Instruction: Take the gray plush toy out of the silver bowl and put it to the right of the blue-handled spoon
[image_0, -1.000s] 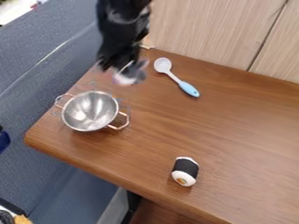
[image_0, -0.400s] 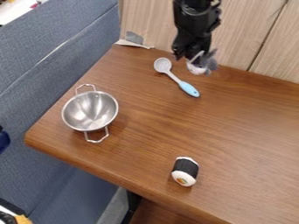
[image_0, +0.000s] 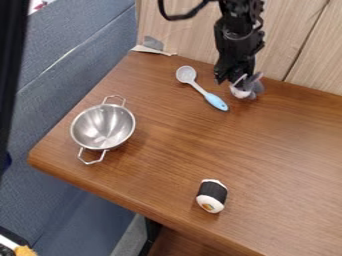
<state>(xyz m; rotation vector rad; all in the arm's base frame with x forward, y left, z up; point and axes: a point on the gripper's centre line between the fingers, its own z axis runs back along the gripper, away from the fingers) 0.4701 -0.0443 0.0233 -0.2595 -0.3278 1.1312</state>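
Since the earlier frames my black two-finger gripper (image_0: 238, 82) has swung right, from above the bowl's far side to the table's back edge, and the small grey-and-white, soft-looking toy (image_0: 244, 93) went with it. Toy: rounded white part low on the left, floppy grey pieces on the right, details too small to read. End effector clamped on the toy, holding it near the back of the brown wood-grain table (image_0: 267, 150), just right of the blue handle of the pale-headed spoon (image_0: 216, 102). Can't tell if the toy touches the wood.

Other differences: shiny silver metal bowl (image_0: 102, 127) sits in the same spot at the left, but its two wire handles (image_0: 91, 162) have turned, now upper right and lower left. Spoon same place. Black-and-white sushi-roll toy (image_0: 212, 195) same place, near the front edge. New: dark upright bar (image_0: 9, 60) along the left edge, black cable (image_0: 180, 17) beside the arm up top
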